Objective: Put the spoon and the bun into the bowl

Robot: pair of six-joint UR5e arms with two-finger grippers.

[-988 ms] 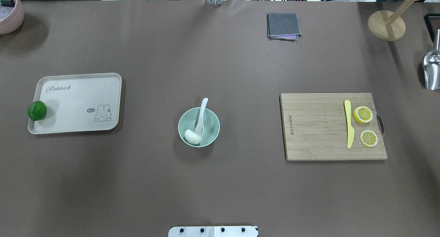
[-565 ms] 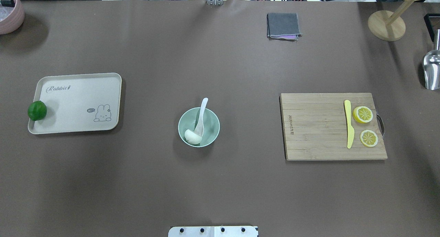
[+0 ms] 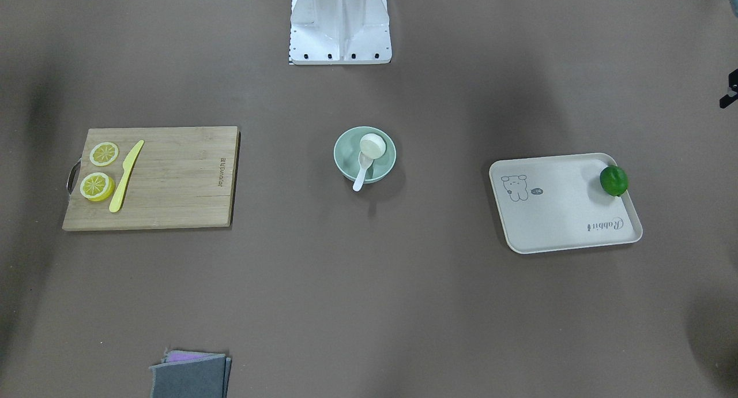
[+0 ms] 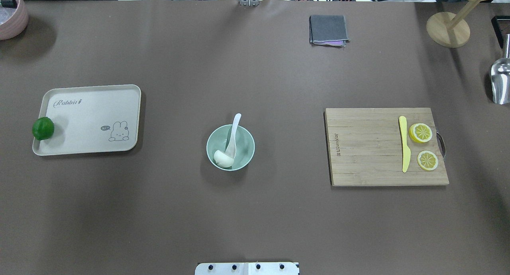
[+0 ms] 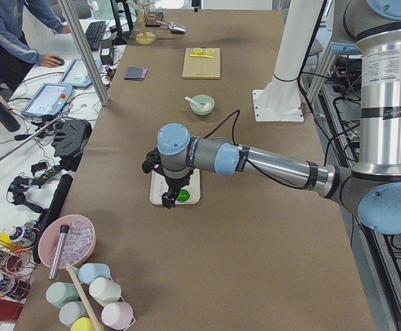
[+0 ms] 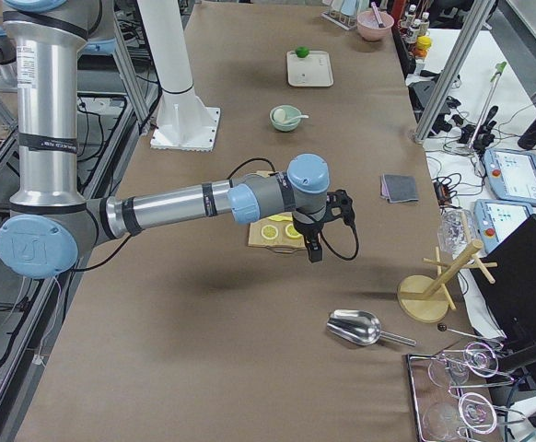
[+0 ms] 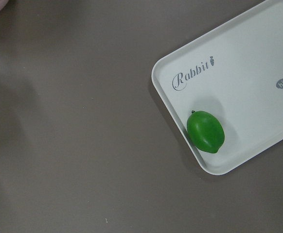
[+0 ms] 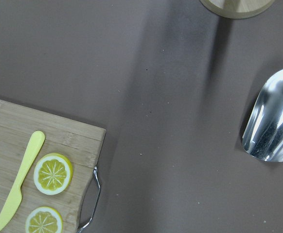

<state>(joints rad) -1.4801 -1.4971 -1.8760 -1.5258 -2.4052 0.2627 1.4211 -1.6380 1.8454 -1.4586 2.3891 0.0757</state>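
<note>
Two items in bowl: bun at 7 o'clock, spoon handle toward 12. We judge task done, no further move; left fingers, right fingers: cannot tell.

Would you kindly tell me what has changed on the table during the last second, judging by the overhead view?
Nothing has visibly changed. The spoon and the bun lie in the bowl as before. The lime is in the same spot at the edge of the tray. The yellow knife and the lemon slices rest on the cutting board as they did.
</note>
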